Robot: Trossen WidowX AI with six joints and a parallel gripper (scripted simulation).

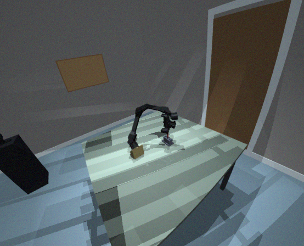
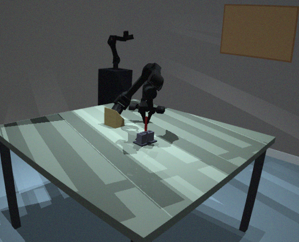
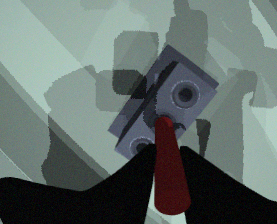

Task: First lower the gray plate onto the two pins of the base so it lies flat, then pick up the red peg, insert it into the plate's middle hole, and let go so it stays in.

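Plate (image 1: 168, 139) (image 2: 148, 135) (image 3: 198, 105) looks seated on base (image 1: 170, 144) (image 2: 137, 143) (image 3: 211, 84), step 1 likely done. Hand (image 1: 167, 133) (image 2: 146, 120) (image 3: 166, 152) grips peg (image 1: 167, 135) (image 2: 145, 125) (image 3: 171, 172), upright, tip at middle hole; depth unclear. Left: push in, release.

Gray walls — a brown door (image 1: 243, 68), striped light — blue floor (image 1: 62, 206) (image 2: 285, 183).

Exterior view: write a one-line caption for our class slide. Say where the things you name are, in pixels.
The gripper (image 1: 167, 133) (image 2: 146, 121) (image 3: 166, 152) holds the red peg (image 1: 168, 135) (image 2: 145, 124) (image 3: 171, 170) upright over the gray plate (image 1: 168, 139) (image 2: 148, 134) (image 3: 163, 104), near the table's tan block (image 1: 137, 152) (image 2: 113, 118).
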